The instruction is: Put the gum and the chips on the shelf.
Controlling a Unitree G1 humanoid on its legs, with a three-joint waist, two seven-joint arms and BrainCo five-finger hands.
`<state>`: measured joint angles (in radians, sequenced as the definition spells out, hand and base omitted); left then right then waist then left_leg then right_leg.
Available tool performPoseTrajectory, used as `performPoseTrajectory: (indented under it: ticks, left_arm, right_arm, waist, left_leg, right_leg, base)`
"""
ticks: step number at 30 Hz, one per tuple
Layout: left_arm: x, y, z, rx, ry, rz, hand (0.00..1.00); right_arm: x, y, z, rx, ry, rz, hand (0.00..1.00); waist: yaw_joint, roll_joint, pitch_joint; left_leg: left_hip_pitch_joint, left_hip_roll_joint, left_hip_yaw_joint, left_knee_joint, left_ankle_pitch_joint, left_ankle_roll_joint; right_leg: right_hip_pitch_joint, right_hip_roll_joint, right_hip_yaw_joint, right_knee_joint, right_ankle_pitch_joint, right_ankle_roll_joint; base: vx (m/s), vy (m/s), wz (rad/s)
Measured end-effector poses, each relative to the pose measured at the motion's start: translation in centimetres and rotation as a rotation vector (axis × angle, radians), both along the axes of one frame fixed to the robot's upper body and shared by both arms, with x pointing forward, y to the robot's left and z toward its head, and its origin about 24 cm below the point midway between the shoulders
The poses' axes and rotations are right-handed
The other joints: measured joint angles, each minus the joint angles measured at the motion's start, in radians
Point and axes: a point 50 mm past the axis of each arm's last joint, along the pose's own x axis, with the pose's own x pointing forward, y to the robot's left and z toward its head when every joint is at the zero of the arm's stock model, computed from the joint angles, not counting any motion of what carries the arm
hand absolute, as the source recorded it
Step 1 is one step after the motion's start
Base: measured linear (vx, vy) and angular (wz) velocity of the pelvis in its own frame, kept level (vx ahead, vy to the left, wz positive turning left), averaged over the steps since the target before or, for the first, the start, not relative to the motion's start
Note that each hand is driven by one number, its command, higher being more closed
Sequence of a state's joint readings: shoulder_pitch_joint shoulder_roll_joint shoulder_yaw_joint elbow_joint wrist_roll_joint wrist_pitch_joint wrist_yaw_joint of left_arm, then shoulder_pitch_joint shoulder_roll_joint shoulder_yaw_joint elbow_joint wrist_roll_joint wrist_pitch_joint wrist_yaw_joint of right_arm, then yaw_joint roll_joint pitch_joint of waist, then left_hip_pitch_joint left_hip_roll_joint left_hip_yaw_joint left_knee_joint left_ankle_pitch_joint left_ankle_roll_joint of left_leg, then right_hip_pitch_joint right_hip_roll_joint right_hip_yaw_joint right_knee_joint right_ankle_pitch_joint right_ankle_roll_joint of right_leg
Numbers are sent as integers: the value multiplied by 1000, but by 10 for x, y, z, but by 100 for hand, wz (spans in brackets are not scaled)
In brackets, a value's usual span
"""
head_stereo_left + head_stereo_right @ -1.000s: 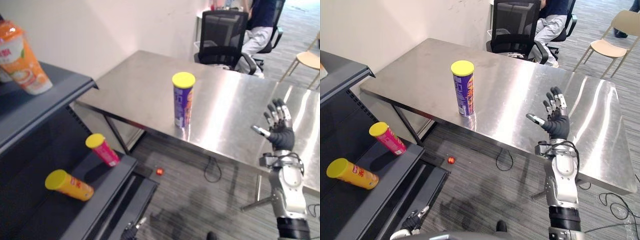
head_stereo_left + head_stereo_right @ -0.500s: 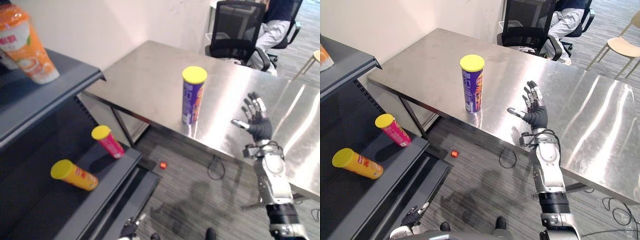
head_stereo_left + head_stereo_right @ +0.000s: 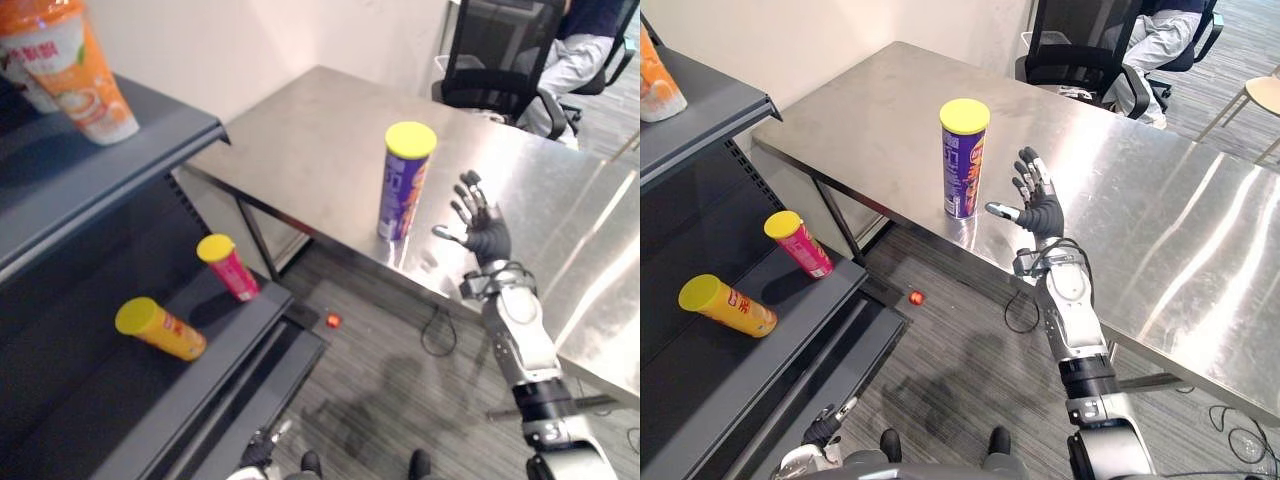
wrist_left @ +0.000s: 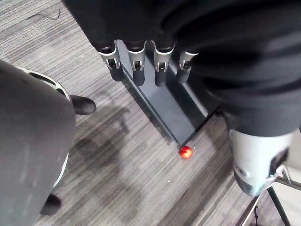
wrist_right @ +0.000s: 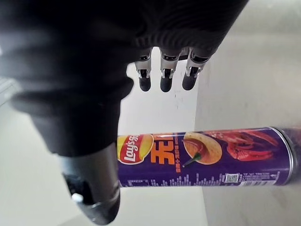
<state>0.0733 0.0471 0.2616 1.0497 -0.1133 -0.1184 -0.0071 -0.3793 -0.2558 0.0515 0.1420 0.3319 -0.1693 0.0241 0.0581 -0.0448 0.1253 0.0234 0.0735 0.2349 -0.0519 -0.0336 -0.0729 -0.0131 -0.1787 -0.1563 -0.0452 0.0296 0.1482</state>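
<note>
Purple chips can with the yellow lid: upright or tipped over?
Upright: the purple yellow-lidded chips can stands on its base on the steel table, lid uppermost.

right hand [image 3: 1043, 214] | moved in | now just beside chips can [image 3: 963, 165]

A steel table [image 3: 1180, 230] stands by a pale wall [image 3: 820, 40], a black chair [image 3: 1080, 40] behind it, a dark shelf [image 3: 710, 125] at left. On the grey floor [image 3: 960, 390] lies perhaps a red ball [image 3: 916, 297].
</note>
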Motion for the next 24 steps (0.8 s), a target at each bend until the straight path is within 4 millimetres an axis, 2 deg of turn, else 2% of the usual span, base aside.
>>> performPoseTrajectory:
  ticks: [5,14,24]
  left_arm:
    - [3,1,1,1,-5,1,0]
    - [4,1,2,3,-14,1,0]
    - [7,2,4,-9,-34,31,0]
  right_arm:
    - [8,3,4,0,11,-8,0]
    - [21,4,9,1,26,-28,0]
    - [37,7,26,5,10,-48,0]
  waist:
    - [12,-4,4]
    - [15,-8,16]
    - [29,-13,32]
  left_leg:
    - [0,-1,0,0,1,0]
    - [0,-1,-2,-5,2,1]
    - [-3,-5,-15,-17,8,2]
  right_leg:
    - [0,0,0,0,1,-1]
    - [1,0,-3,-4,1,-1]
    - [1,-2,-16,-6,1,-1]
  base:
    - [-4,-4,1]
    - [0,0,0]
    - [-4,-17,3]
